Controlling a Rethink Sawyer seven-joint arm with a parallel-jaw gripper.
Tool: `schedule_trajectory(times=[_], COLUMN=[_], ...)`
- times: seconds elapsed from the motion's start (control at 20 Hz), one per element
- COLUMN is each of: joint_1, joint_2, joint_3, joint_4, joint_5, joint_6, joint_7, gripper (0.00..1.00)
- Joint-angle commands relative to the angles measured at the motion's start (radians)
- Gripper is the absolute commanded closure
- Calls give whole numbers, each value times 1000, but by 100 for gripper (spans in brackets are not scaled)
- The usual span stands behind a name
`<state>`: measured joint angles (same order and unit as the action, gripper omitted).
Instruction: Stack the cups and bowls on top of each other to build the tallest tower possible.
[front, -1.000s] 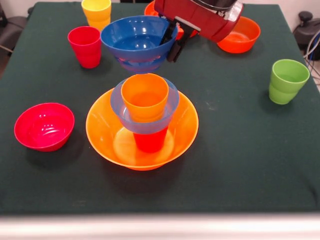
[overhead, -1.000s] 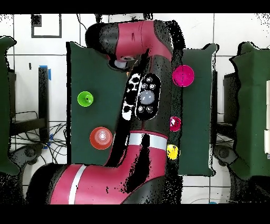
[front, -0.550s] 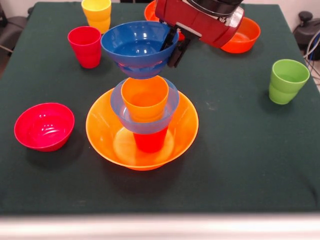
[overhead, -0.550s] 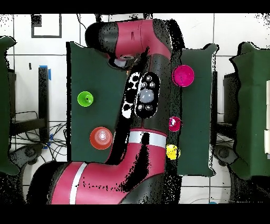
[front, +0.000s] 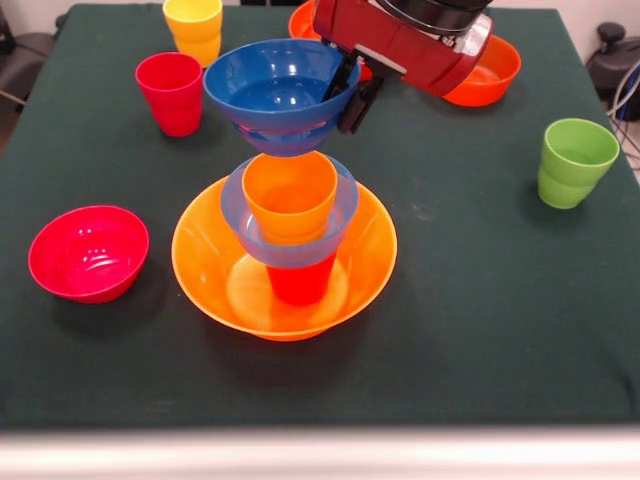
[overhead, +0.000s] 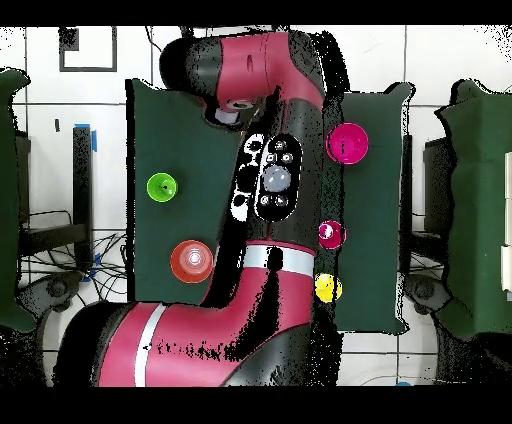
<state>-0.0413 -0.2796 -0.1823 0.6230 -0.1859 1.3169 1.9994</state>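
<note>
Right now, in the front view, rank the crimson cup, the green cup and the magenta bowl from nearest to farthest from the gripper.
From the gripper, which holds the dark blue bowl:
1. Crimson cup, picture left.
2. Green cup, right edge.
3. Magenta bowl, lower left.

No text, label, brand, number or sign can be read in either view. The arm (overhead: 272, 180) carries a black panel with round buttons and white marks, but none of them forms a legible letter or figure.
</note>
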Motion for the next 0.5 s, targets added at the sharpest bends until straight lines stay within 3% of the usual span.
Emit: schedule_trajectory(times=[0.05,0.5], joint_1=[-2,-7], joint_2=[14,46], joint_3=[93,93], joint_4=[-29,-80], joint_5=[-12,-10], joint_6=[89,105], joint_7=[-186,-196], gripper=[100,100])
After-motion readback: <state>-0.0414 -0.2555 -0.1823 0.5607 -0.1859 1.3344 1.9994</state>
